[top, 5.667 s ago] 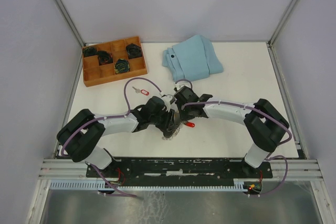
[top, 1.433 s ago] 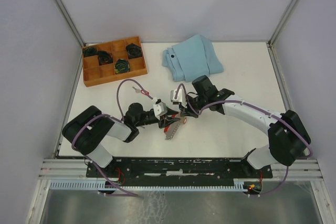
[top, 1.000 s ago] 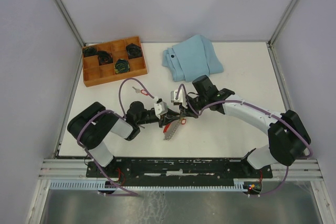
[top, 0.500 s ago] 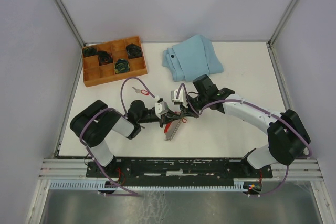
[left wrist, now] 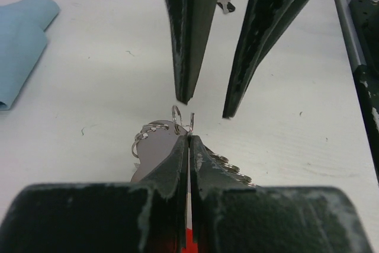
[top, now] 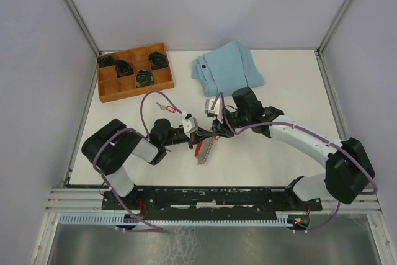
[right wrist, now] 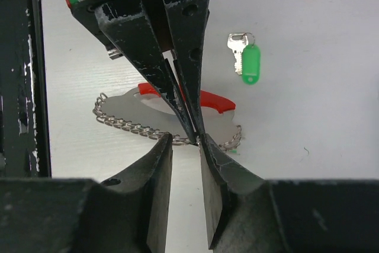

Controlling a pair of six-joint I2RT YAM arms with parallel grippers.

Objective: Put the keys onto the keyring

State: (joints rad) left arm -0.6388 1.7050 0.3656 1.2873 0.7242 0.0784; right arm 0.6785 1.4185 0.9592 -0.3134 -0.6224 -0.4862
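Note:
The keyring [right wrist: 208,101], a red curved strip with a row of silvery loops [right wrist: 127,125], hangs from my left gripper between the two arms [top: 205,151]. My left gripper [left wrist: 189,138] is shut, its tips pinching one small loop [left wrist: 183,117] at the ring's edge. My right gripper [right wrist: 186,140] stands open right at that spot, one finger on each side of the left fingertips [right wrist: 192,128], holding nothing. One of the keys, with a green tag [right wrist: 250,62], lies just beyond the keyring. A key with a red tag [top: 165,108] lies further left.
A wooden compartment tray [top: 134,72] with dark items stands at the back left. A folded light-blue cloth [top: 226,68] lies at the back centre. The left arm's purple cable [top: 149,100] arcs above the red-tagged key.
My left gripper has closed onto a keyring loop. My right gripper, shut a moment ago, is opening, and its arm has shifted slightly right.

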